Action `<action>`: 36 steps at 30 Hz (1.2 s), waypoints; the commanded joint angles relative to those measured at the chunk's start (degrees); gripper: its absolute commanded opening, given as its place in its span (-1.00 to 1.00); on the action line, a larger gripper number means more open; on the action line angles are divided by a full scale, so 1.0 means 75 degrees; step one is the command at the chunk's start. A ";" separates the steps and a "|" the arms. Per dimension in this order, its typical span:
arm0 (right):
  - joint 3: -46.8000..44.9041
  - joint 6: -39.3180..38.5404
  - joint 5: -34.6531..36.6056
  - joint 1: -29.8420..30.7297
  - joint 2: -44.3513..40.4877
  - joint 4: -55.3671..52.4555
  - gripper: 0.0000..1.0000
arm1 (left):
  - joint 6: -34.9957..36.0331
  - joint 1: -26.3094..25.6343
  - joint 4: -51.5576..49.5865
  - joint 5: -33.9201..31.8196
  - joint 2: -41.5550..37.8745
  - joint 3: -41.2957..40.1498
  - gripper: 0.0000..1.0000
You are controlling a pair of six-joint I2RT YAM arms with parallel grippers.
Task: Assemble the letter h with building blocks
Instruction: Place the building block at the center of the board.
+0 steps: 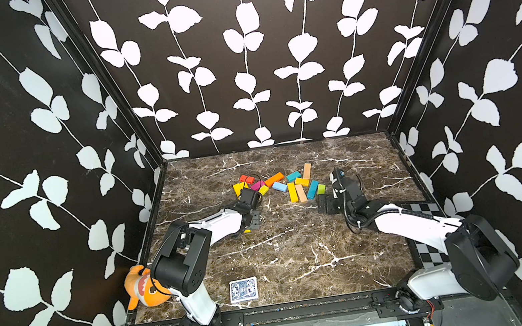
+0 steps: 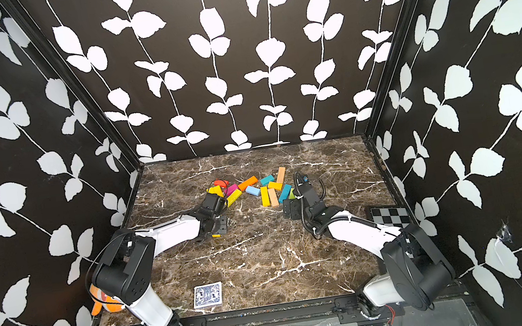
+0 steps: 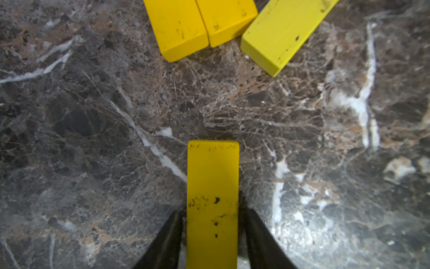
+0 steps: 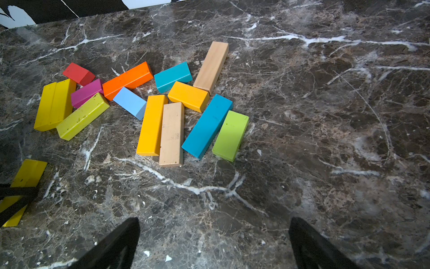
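The left pincer (image 3: 211, 210) straddles a yellow bar (image 3: 213, 174) lying flat on the desk (image 3: 93, 139). Its jaws stand slightly apart, with a sliver of gap on each side, so it is not clamped. Best to lift straight up so the bar isn't nudged askew. The right pincer (image 4: 214, 220) hangs wide apart and empty. Beyond, the other blocks (image 4: 172, 132) lie heaped, none laid out yet.

left arm (image 1: 223, 225) and right arm (image 1: 413, 228): white shells, black joints; ribbed black cable (image 1: 397, 209) on right.
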 commanded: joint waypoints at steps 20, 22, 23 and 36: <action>-0.0046 0.0266 0.0383 -0.0055 0.0016 -0.0021 0.99 | -0.0528 0.0279 0.0059 0.0502 -0.1113 0.1679 0.81; -0.0034 0.0271 0.0383 -0.0055 0.0028 -0.0029 0.99 | -0.0610 0.0314 0.0044 0.0579 -0.0678 0.1990 0.98; -0.0026 0.0268 0.0385 -0.0053 0.0022 -0.0030 0.98 | -0.0636 0.0345 0.0012 0.0595 -0.0465 0.2153 0.98; -0.0033 0.0291 0.0296 -0.0050 0.0058 -0.0034 0.99 | 0.1550 0.1306 -0.1791 0.1320 0.2631 0.5658 0.90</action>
